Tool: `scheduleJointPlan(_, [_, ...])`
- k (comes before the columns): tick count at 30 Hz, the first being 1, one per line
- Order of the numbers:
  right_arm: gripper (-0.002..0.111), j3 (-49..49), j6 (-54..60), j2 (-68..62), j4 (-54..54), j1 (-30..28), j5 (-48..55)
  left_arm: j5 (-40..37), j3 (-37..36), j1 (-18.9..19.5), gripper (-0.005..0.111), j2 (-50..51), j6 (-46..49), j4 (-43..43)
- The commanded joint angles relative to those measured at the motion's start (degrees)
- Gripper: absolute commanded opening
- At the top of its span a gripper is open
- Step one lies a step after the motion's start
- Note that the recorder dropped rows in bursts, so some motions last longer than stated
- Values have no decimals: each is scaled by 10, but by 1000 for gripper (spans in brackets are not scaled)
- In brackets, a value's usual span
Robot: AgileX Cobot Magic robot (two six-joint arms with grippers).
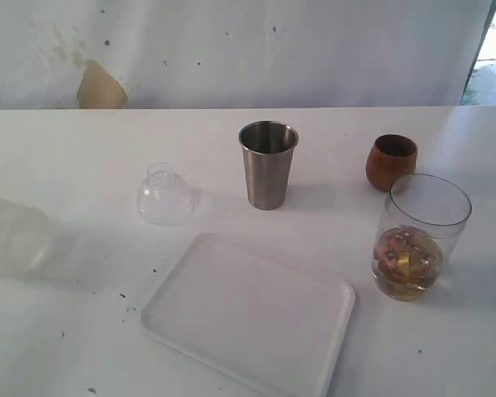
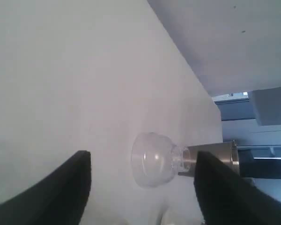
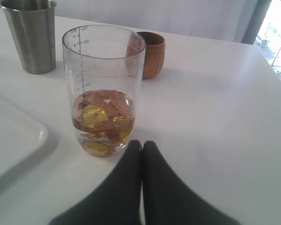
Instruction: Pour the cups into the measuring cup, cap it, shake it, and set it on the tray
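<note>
Step in hand, my judgement: pouring. The left gripper (image 2: 143, 187) is partly open and holds the frosted cup tilted in the air. The dome lid (image 2: 154, 159) sits beyond its fingers, clear of both. To do the capping well later I would bring the fingers around the lid's broad lower wall rather than its narrow neck. I would close gently, since thin clear plastic may slip or flex, and carry it level. The right gripper (image 3: 141, 180) is closed finger against finger, empty, just short of the measuring cup (image 3: 103, 89). It would have to open before it could steady that cup for the cap. Neither arm appears in the exterior view.

Containers, near to far, placed from the tray (image 1: 248, 314):
- Tray: nothing on it.
- Measuring cup: upright, just off the tray's right edge, not touching. Roughly its lower third holds gold coins and brown pieces; whether there is liquid I cannot tell.
- Frosted cup (image 1: 12, 236): well off the tray's left side, blurred. Tilted in the air; contents: cannot tell.
- Lid: beyond the tray's far-left corner, wide mouth down.
- Steel tumbler (image 1: 269, 165): upright, beyond the tray's far edge. Interior dark; contents not readable.
- Wooden cup (image 1: 391, 161): upright, beyond the tray's far-right corner, farthest. Inside not visible.
</note>
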State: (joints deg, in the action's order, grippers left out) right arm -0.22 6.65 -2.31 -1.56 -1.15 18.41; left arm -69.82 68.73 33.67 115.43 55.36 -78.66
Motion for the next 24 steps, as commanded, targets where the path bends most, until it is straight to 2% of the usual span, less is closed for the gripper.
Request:
scheduleJointPlan(1, [0,2,2,-2,-2,1,-5,-1,67,6,62,-63,-15,39])
scheduleJointPlan(4, [0,2,2,-2,-2,1,-5,58,92,16,61,-95,-29,120])
scheduleJointPlan(6, [0,2,2,-2,-2,1,-5,124,79,13,60,-108,-94,238])
scheduleJointPlan(8, [0,2,2,-2,-2,1,-5,155,54,5,60,-97,-98,252])
scheduleJointPlan(12, [0,2,2,-2,-2,1,-5,192,31,-22,60,-50,9,205])
scheduleJointPlan(18, [0,2,2,-2,-2,1,-5,120,33,-60,60,32,131,88])
scheduleJointPlan(23, [0,2,2,-2,-2,1,-5,-1,47,-60,60,34,136,85])
scheduleJointPlan(24, [0,2,2,-2,-2,1,-5,-1,47,-60,60,34,136,74])
